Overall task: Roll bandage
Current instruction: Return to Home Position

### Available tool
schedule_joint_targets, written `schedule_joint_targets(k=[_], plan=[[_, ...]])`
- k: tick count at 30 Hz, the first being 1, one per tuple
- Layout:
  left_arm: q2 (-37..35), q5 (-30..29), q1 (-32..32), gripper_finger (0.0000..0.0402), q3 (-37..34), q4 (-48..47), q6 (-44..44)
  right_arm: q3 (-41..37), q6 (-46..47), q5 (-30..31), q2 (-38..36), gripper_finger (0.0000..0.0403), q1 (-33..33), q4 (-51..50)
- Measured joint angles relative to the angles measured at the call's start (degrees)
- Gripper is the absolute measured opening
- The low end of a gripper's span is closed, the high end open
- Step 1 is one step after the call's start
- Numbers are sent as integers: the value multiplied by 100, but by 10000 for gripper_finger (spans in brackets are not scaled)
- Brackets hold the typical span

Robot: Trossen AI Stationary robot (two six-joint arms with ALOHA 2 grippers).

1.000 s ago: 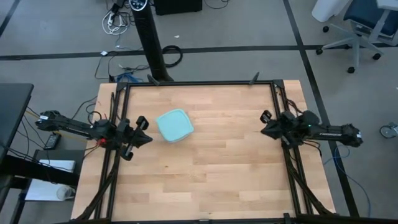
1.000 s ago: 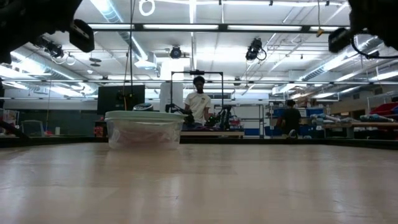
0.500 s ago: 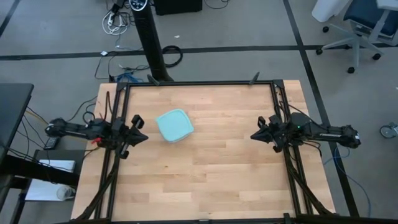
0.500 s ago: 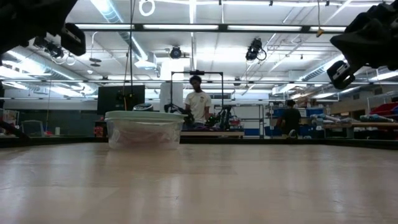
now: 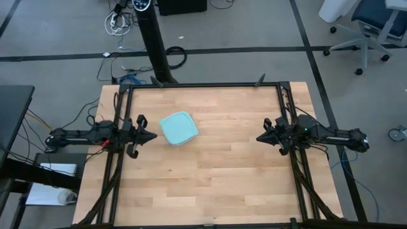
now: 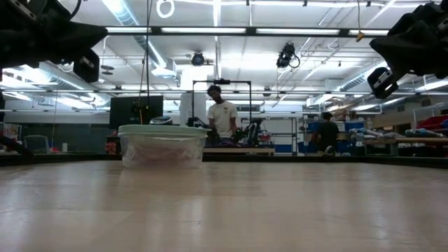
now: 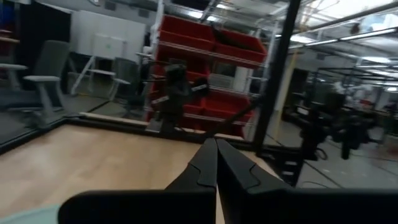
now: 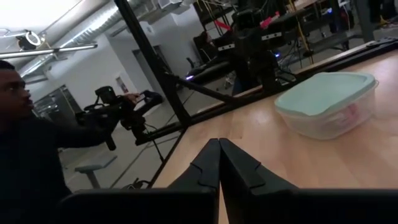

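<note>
Only dimly does the bandage (image 8: 350, 116) show inside the container (image 8: 323, 93); left claw (image 7: 216, 144), right claw (image 8: 219, 144) pinched tight.

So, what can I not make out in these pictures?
Right wrist view: the bandage is only a pink blur through the cloudy wall of the container; its roll is unclear.
High view: the lid hides the contents.
Left wrist view: the container is cut off by the bottom edge.

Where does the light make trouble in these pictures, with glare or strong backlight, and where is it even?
Low view: bright ceiling lamps backlight both arms, which are dark shapes in the top corners; the table shows a pale sheen. High view: even light on the left gripper, right gripper and container, with only soft shadows.
</note>
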Motion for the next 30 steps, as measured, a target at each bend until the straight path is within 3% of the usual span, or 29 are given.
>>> schedule_joint_targets(k=[7, 30], plan=[[0, 0, 365, 5, 0, 7, 0, -2, 0, -1, 3, 4, 0, -2], [2, 0, 346, 5, -2, 4, 0, -4, 0, -1, 3, 8, 0, -2]])
